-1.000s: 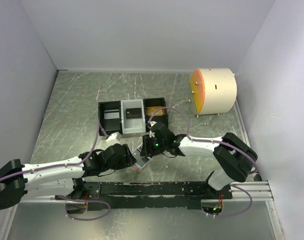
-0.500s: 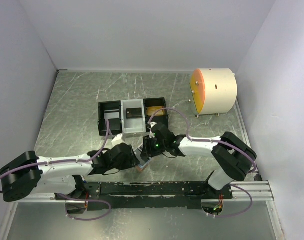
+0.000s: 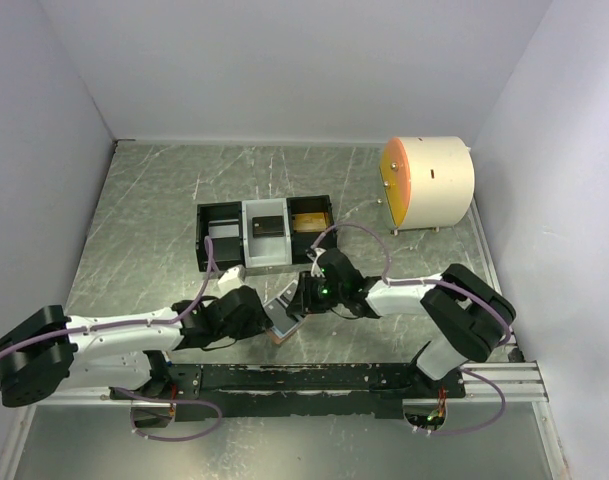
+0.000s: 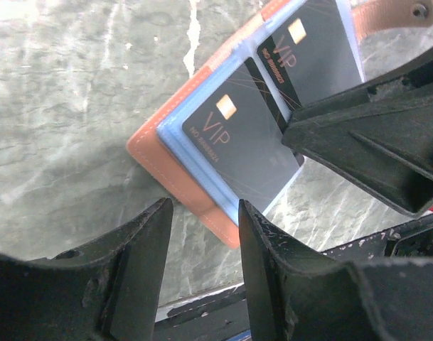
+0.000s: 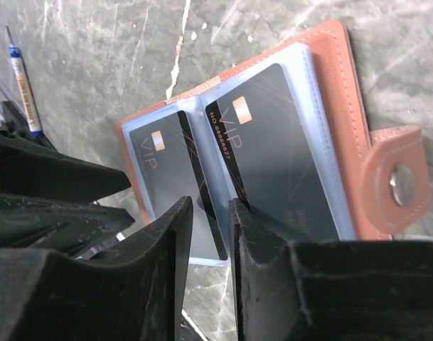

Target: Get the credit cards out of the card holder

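Observation:
The card holder (image 3: 284, 320) lies open on the table between the two grippers, salmon-pink with pale blue pockets (image 4: 175, 135) and a tab (image 5: 397, 185). Two dark grey credit cards marked VIP sit in its pockets, one (image 4: 237, 142) on the near panel and one (image 5: 273, 149) on the tab side. My left gripper (image 4: 204, 206) is open, with the holder's near corner (image 4: 227, 231) just beyond its gap. My right gripper (image 5: 210, 206) hovers over the holder's fold. Its jaws stand narrow, apart from the near card's striped edge (image 5: 205, 213) between them.
A black-and-grey three-compartment tray (image 3: 206, 250) stands behind the holder. A cream drum with an orange face (image 3: 429, 183) sits at the back right. The black mounting rail (image 3: 314, 378) runs along the near edge. White walls enclose the table.
My left gripper has lowered slightly beside the holder's corner and its jaws have narrowed. The right gripper has shifted slightly and narrowed its jaws over the fold.

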You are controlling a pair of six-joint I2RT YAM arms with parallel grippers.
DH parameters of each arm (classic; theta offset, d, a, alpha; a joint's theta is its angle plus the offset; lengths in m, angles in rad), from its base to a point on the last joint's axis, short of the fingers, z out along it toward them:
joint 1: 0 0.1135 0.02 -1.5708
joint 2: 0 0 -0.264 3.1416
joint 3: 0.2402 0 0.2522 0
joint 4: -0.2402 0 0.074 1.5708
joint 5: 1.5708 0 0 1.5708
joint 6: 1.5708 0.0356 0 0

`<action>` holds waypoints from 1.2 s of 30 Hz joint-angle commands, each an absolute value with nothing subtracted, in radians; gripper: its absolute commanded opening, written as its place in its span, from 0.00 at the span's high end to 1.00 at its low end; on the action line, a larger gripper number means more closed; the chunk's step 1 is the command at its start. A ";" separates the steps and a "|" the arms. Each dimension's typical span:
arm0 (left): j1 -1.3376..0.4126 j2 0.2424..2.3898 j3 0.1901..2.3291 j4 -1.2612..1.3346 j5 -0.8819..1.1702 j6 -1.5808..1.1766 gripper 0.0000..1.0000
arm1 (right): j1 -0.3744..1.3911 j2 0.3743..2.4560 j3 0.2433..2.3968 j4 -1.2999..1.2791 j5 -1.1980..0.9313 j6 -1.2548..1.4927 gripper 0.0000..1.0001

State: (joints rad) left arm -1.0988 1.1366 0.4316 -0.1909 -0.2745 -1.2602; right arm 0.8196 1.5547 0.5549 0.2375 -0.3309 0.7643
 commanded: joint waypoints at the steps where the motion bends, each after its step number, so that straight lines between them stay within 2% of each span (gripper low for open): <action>1: -1.099 1.091 0.459 -0.284 -0.340 -1.293 0.46 | 0.812 1.536 0.479 0.346 -0.355 0.897 0.74; 6: -1.099 1.049 0.463 -0.327 -0.361 -1.293 0.43 | 0.812 1.527 0.425 0.457 -0.343 1.019 0.79; 12: -1.099 1.024 0.455 -0.230 -0.306 -1.213 0.43 | 0.821 1.516 0.371 0.561 -0.338 1.109 0.81; 17: -1.100 1.067 0.444 -0.170 -0.266 -1.193 0.44 | 0.830 1.511 0.380 0.528 -0.324 1.097 0.81; 26: -1.100 1.224 0.482 -0.229 -0.291 -1.223 0.51 | 0.838 1.488 0.380 0.457 -0.310 1.045 0.81; 36: -1.100 1.188 0.476 -0.261 -0.318 -1.232 0.58 | 0.841 1.506 0.417 0.370 -0.307 0.973 0.81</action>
